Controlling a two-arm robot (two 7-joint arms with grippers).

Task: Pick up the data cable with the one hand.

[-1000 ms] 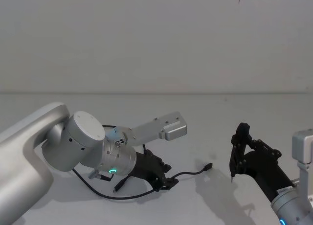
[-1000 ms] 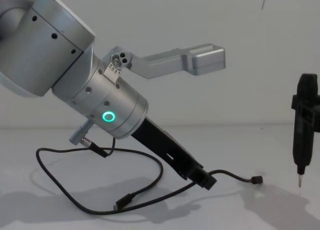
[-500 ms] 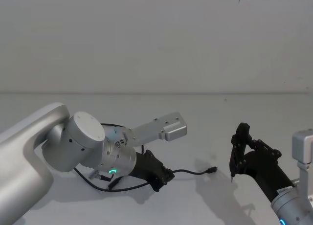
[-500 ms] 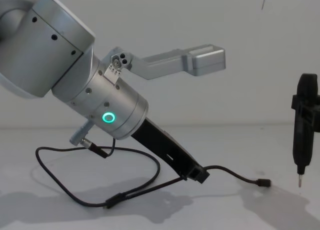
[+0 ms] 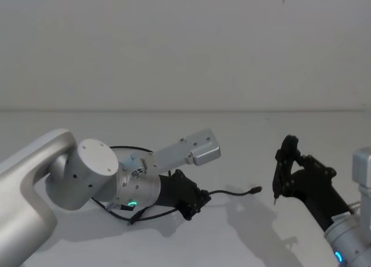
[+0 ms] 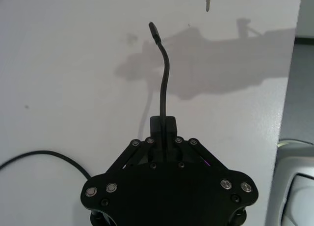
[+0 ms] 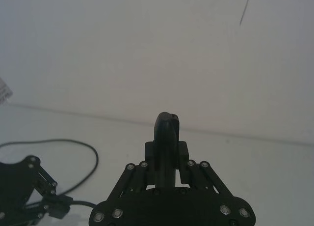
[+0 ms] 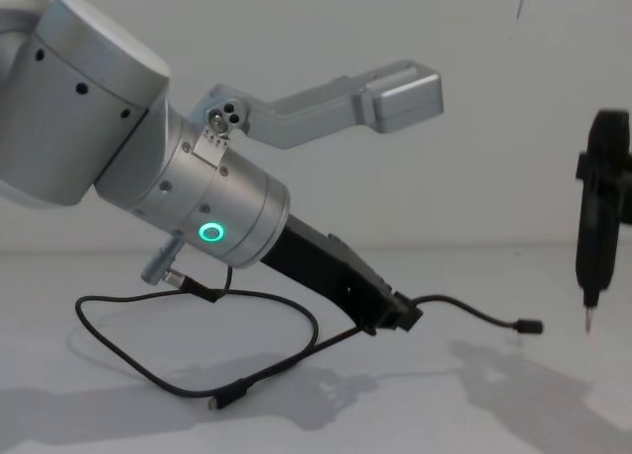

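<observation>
Where the white table [image 5: 243, 244] meets the plain white wall [image 5: 185, 46], the big silver left arm reaches low across it. The left gripper [image 8: 400, 313] is clamped on the data cable [image 8: 464, 308]. One plug sticks out in the air, and the rest loops on the table. The right gripper [image 8: 589, 311] hangs nearby, fingers shut on a black pen-like thing.

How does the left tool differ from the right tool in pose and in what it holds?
The left tool slants down toward the table; the right tool stands upright. The left tool is shut on the data cable; the right tool is shut on a black pen-like thing with a metal tip. Both are black.
</observation>
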